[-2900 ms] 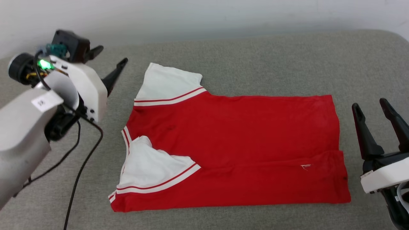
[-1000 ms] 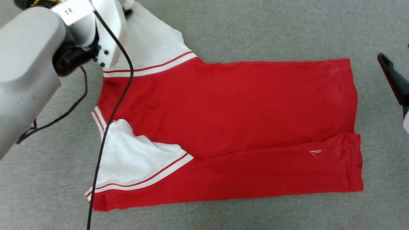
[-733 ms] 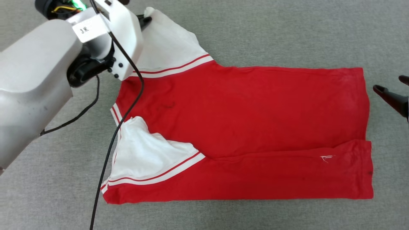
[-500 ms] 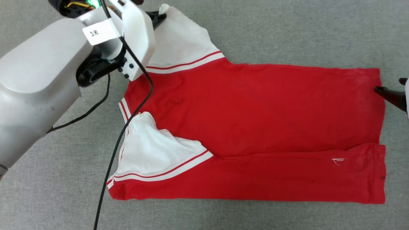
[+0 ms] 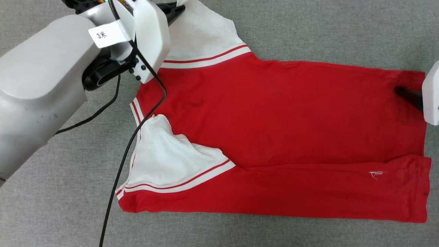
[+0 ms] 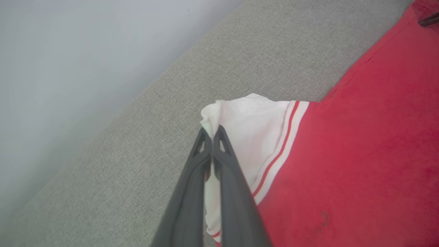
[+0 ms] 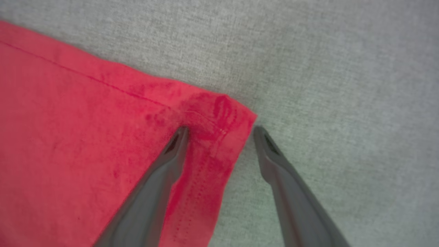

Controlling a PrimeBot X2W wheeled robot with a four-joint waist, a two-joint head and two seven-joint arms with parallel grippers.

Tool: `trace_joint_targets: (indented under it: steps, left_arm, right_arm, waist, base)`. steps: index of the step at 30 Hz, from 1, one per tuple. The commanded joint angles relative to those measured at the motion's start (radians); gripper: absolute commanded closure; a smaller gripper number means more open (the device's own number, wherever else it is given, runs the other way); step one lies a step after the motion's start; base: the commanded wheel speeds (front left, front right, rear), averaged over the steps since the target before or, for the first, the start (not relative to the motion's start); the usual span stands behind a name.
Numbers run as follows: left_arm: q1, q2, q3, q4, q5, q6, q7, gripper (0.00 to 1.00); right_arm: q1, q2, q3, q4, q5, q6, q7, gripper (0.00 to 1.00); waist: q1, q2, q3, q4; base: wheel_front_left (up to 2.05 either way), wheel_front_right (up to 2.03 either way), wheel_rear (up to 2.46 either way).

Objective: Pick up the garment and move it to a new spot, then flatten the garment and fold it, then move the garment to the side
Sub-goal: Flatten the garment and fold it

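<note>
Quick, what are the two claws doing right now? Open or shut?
The left claw is shut, pinching the garment by its white sleeve.
The right claw is open, straddling the garment's hem corner, not gripping yet.

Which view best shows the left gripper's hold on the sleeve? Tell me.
Left wrist view: the left gripper is shut on the sleeve edge, close up. Head view has it at the top, partly behind the wrist. Right wrist view faces the red hem.
</note>
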Motion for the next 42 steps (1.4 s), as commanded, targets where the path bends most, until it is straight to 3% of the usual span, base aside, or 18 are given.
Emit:
trace_joint_targets:
  steps: [1, 2, 3, 11, 21, 33, 42]
  left_arm:
    - [0.005, 0.003, -0.002, -0.002, -0.002, 0.000, -0.007, 1.00]
    - [0.006, 0.006, -0.002, -0.001, -0.002, 0.000, -0.010, 1.00]
    - [0.008, 0.008, -0.002, 0.000, -0.003, 0.000, -0.014, 1.00]
    - [0.058, 0.032, 0.000, 0.012, -0.016, 0.000, -0.072, 1.00]
    - [0.221, 0.077, -0.002, -0.071, -0.029, 0.050, -0.140, 1.00]
    - [0.473, 0.178, -0.004, -0.236, -0.085, 0.150, -0.177, 1.00]
    - [0.632, 0.216, -0.004, -0.289, -0.133, 0.201, -0.209, 1.00]
  right_arm:
    - [0.042, 0.041, 0.057, 0.039, 0.017, 0.003, -0.006, 0.00]
    - [0.038, 0.036, 0.063, 0.040, 0.015, 0.003, -0.032, 0.63]
    - [0.031, 0.030, 0.066, 0.043, 0.018, 0.003, -0.055, 1.00]
    - [0.020, -0.023, 0.090, 0.061, 0.045, 0.001, -0.258, 1.00]
    - [0.120, -0.064, 0.125, 0.032, 0.094, 0.001, -0.478, 1.00]
    - [0.298, -0.107, 0.125, -0.052, 0.116, 0.001, -0.592, 1.00]
    - [0.455, -0.125, 0.083, -0.133, 0.131, 0.001, -0.618, 1.00]
  waist:
    - [0.0002, -0.0001, -0.001, -0.002]
    - [0.0002, -0.0001, -0.002, -0.004]
    - [0.0002, -0.0001, -0.004, -0.005]
    - [0.0002, -0.0001, -0.068, -0.007]
    - [0.0002, -0.0001, -0.197, 0.009]
    - [0.0002, -0.0001, -0.295, 0.023]
    - [0.0002, -0.0001, -0.340, 0.024]
  base:
    - [0.00, 0.00, 0.00]
    - [0.00, 0.00, 0.00]
    - [0.00, 0.00, 0.00]
    - [0.00, 0.00, 0.00]
    - [0.00, 0.00, 0.00]
    - [0.00, 0.00, 0.00]
    - [0.00, 0.00, 0.00]
